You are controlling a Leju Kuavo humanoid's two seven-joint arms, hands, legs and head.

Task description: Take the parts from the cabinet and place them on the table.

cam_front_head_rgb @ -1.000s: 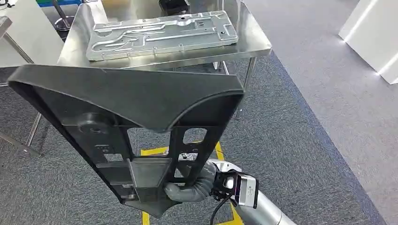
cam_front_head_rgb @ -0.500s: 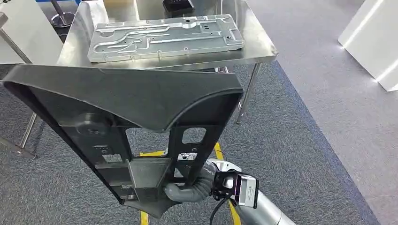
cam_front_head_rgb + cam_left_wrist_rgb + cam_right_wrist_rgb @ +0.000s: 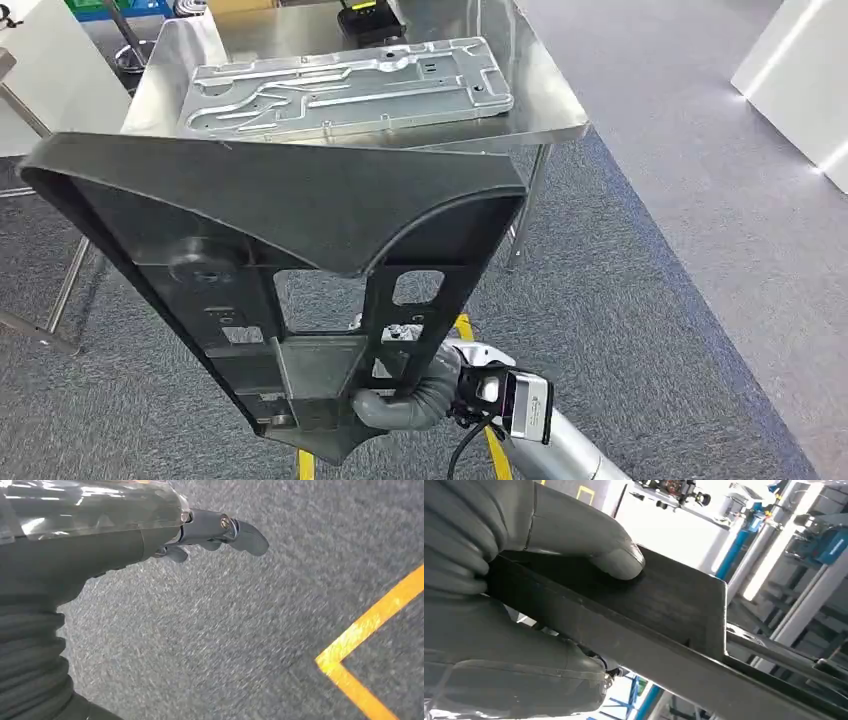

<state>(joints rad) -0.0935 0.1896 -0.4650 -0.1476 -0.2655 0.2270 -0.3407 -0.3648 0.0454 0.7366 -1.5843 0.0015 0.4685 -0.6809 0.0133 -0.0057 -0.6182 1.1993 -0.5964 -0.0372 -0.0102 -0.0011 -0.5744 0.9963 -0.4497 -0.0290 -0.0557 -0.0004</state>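
A large black plastic panel [image 3: 280, 210] with cut-outs stands upright and tilted in front of me, and my right hand [image 3: 410, 400] grips its lower end. Close up, the thumb of the right hand [image 3: 524, 545] presses on the panel's flat edge [image 3: 664, 610]. Beyond the panel stands a steel table [image 3: 550, 110] with a long silver stamped metal plate [image 3: 340, 85] lying flat on it. My left hand [image 3: 150, 535] hangs over the grey carpet, fingers extended, holding nothing.
A small black device [image 3: 368, 20] sits at the table's far edge. A white tabletop [image 3: 50, 70] lies to the left and a white cabinet [image 3: 800, 80] to the right. Yellow tape [image 3: 470, 330] marks the carpet below the panel.
The whole view has shifted slightly, with the steel table a little lower in the picture. The right hand keeps the same grip on the black panel.
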